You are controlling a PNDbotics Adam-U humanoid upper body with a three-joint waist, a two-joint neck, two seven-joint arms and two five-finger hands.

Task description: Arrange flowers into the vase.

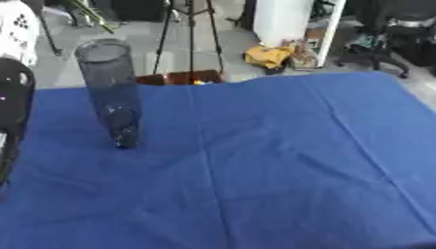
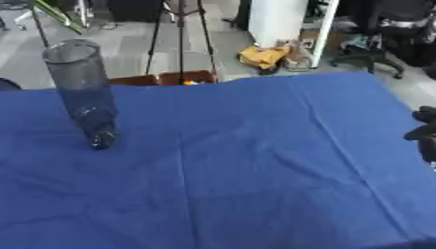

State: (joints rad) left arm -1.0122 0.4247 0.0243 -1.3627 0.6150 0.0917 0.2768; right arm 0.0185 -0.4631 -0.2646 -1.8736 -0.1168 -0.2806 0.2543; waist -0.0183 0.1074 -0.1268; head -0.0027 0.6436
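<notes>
A tall, dark, see-through glass vase [image 1: 112, 92] stands upright on the left part of the blue tablecloth [image 1: 255, 165], and nothing shows inside it. No flower lies on the cloth. A thin green stalk-like line [image 2: 53, 13] crosses the top left corner, just above the vase; I cannot tell what it is. A black part of my left arm [image 1: 13, 102] rises along the left edge, left of the vase and apart from it; its white hand is partly in view. Only a dark bit of my right hand [image 2: 423, 134] shows at the right edge, over the table's right border.
Beyond the table's far edge are a tripod [image 1: 191, 34], a brown box [image 1: 180, 78], a yellow bundle [image 1: 268, 56] on the floor, a white cabinet [image 1: 289, 19] and an office chair [image 1: 388, 34]. The cloth has soft creases.
</notes>
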